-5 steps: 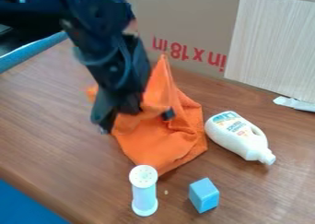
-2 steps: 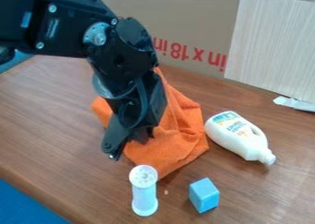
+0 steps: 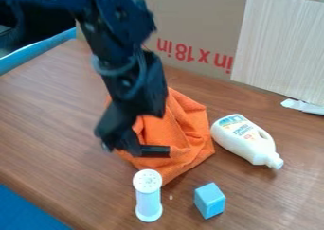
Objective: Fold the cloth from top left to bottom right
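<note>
Where the cloth [image 3: 190,134] lies rumpled, the pincer [image 3: 137,150] hangs.

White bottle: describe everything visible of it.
The white bottle lies on its side on the brown wood-look table, smooth and plastic-looking. Its narrow white neck end points to the view's lower right, its rounded base to the upper left. A printed label faces up, with a handle opening near its upper right edge. The orange cloth lies close beside it; whether they touch is unclear.
</note>
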{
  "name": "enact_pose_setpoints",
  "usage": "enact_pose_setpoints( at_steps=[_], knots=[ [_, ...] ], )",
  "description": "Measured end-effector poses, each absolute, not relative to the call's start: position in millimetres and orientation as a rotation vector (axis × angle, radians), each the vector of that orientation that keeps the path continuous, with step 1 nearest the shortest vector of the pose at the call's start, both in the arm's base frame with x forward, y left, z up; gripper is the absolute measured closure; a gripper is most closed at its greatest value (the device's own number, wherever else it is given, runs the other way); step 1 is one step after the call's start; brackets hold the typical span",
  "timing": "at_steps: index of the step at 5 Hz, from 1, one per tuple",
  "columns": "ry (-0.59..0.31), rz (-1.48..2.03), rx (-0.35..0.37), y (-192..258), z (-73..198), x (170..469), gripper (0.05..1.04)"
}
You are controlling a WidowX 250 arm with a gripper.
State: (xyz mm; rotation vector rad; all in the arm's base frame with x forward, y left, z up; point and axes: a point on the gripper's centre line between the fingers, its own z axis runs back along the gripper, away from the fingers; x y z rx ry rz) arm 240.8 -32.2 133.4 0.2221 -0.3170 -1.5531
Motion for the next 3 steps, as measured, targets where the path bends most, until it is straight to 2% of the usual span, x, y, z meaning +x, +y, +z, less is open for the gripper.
enact_pose_setpoints(
  at_steps=[1,2,3],
  knots=[
    [-0.303,-1.595,0.092,-25.4,145.7,242.4,0.082],
    [-0.275,-1.429,0.049,11.2,170.7,269.4,0.082],
    [-0.196,-1.201,0.074,47.0,186.2,295.1,0.082]
  ],
)
